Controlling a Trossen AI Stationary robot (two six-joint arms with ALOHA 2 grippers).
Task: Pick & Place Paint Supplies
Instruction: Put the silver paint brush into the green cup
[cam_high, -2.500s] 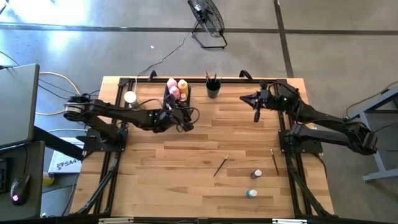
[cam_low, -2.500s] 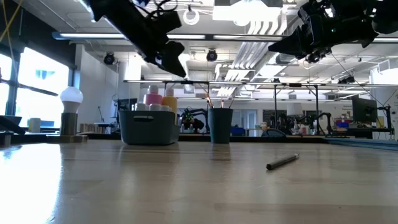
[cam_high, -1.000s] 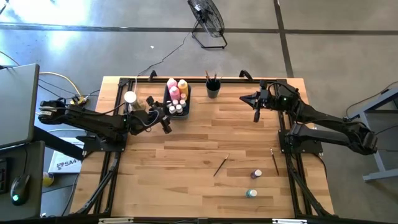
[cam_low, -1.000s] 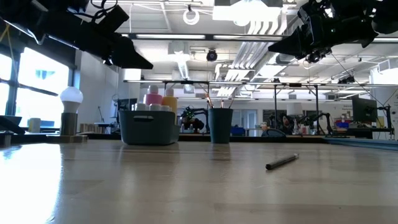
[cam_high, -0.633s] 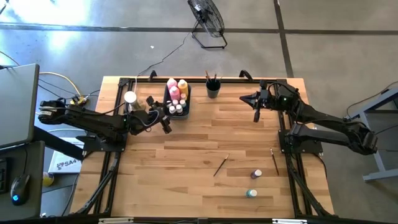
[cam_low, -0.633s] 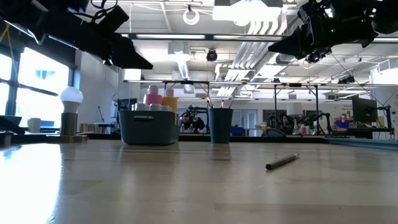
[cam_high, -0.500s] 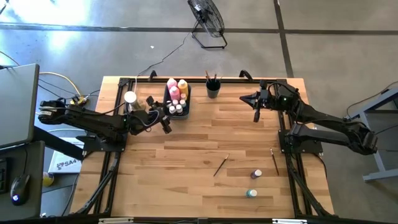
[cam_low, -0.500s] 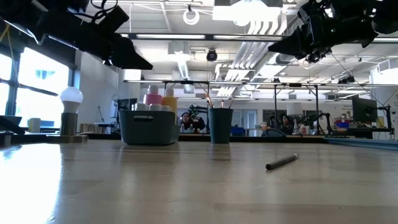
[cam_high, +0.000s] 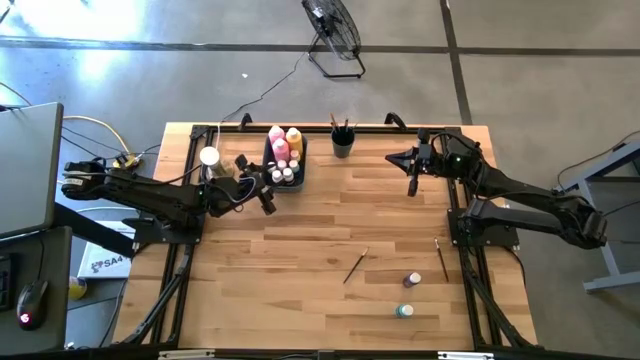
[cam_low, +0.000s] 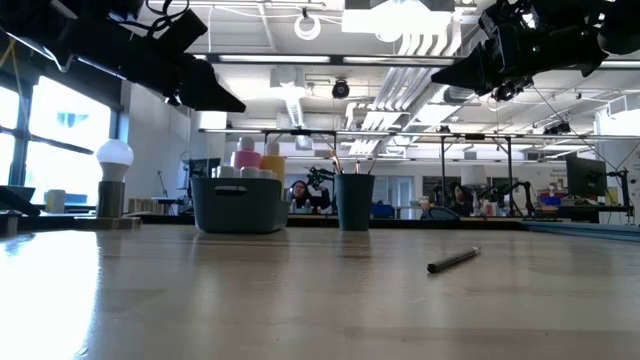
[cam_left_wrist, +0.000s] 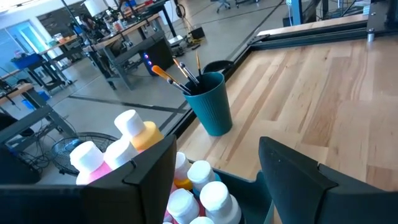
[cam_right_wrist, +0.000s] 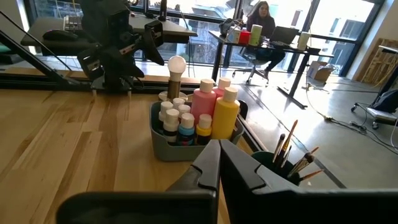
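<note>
Wooden boards make up the surface (cam_high: 300, 230); a grey bin (cam_high: 284, 160) sits near its far edge, and everything else is placed from that bin. Inside the bin stand a tall pink bottle (cam_high: 277, 138) and a tall yellow bottle (cam_high: 294, 138), with small white-capped bottles (cam_high: 283, 174) packed in front of them. Just beside the bin, toward the right arm, stands a dark cup (cam_high: 342, 146) with brushes (cam_left_wrist: 180, 71) sticking out of it; on the bin's other side is a white knob (cam_high: 209, 156) on a round base.

The left tool (cam_high: 268, 200) hangs in the air close to the bin, on its near left side; its two fingers (cam_left_wrist: 149, 171) stand apart with nothing between them. The right tool (cam_high: 412, 187) hangs well apart from the bin, past the cup; its fingers are pressed together and hold nothing.

Far from the bin, on the near part of the surface, lie two loose brushes: one brush (cam_high: 356, 266) in the middle, and another brush (cam_high: 440, 258) nearer the right arm's base. Two small bottles stand there too; a purple bottle (cam_high: 411, 280) and a teal bottle (cam_high: 403, 311), close to each other.

A person (cam_right_wrist: 261, 18) sits at a desk in the room behind.
</note>
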